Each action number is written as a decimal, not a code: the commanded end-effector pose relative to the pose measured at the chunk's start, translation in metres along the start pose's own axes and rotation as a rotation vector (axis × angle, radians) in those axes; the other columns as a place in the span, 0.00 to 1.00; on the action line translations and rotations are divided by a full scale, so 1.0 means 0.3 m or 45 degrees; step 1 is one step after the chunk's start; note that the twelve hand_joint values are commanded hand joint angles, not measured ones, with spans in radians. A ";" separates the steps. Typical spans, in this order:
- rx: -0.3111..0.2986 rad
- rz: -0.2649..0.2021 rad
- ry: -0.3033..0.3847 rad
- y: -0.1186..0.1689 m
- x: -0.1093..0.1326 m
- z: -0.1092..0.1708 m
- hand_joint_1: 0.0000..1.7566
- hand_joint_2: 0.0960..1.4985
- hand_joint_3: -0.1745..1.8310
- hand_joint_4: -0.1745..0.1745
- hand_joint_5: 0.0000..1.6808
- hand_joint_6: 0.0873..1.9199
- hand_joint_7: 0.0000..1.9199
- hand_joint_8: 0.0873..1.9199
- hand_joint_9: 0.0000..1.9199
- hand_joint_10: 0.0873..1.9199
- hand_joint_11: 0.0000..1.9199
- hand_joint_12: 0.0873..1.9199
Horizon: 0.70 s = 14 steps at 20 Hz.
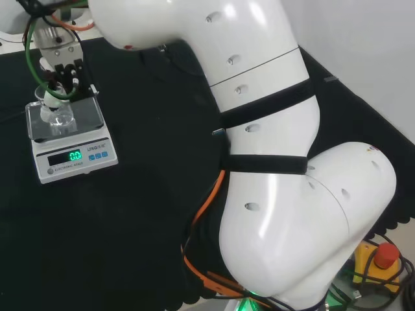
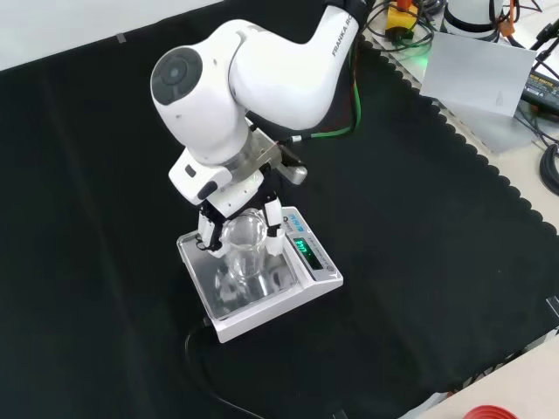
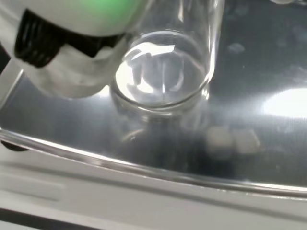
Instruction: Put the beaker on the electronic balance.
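A clear glass beaker (image 1: pixel 57 113) (image 2: pixel 243 244) stands upright over the steel pan of the white electronic balance (image 1: pixel 74 155) (image 2: pixel 272 298), near the pan's middle. The black and white hand (image 1: pixel 61 70) (image 2: pixel 212 194) comes down from above, with fingers (image 2: pixel 272 214) on both sides of the beaker's wall, curled round it. In the wrist view the beaker's base (image 3: pixel 163 72) is at the shiny pan (image 3: pixel 249 105), with a white finger (image 3: pixel 72 62) against its side. I cannot tell whether the base rests on the pan or hovers just above it.
The balance's black cable (image 2: pixel 205 367) runs across the cloth toward the front edge. A red stop button (image 1: pixel 387 254) and an orange cable (image 1: pixel 207 201) sit by the arm's base. A grey sheet (image 2: pixel 476 78) and wiring lie beyond the cloth's scalloped edge.
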State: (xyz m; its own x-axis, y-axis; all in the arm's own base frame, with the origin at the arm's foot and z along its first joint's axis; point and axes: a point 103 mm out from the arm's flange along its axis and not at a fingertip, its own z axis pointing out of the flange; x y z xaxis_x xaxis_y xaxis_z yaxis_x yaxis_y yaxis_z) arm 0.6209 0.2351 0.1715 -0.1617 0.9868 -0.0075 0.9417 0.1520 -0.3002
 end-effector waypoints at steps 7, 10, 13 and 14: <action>0.036 -0.017 -0.039 -0.018 -0.009 -0.033 0.51 0.25 0.37 0.31 0.12 0.36 0.29 0.59 0.45 0.38 0.37 0.64; 0.006 -0.036 -0.036 -0.029 -0.013 -0.079 0.44 0.28 0.30 0.31 0.03 0.11 0.14 0.51 0.30 0.43 0.20 0.72; 0.004 -0.068 -0.056 -0.050 -0.021 -0.115 0.39 0.30 0.23 0.36 0.00 0.00 0.04 0.43 0.17 0.45 0.07 0.77; 0.000 -0.077 -0.046 -0.058 -0.022 -0.128 0.37 0.31 0.21 0.38 0.00 0.00 0.02 0.39 0.14 0.45 0.04 0.78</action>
State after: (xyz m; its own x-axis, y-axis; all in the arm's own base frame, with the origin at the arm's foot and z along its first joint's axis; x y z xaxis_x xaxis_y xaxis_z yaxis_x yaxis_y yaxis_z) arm 0.6209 0.2333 0.1918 -0.1909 0.9813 -0.0262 0.9328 0.1731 -0.3161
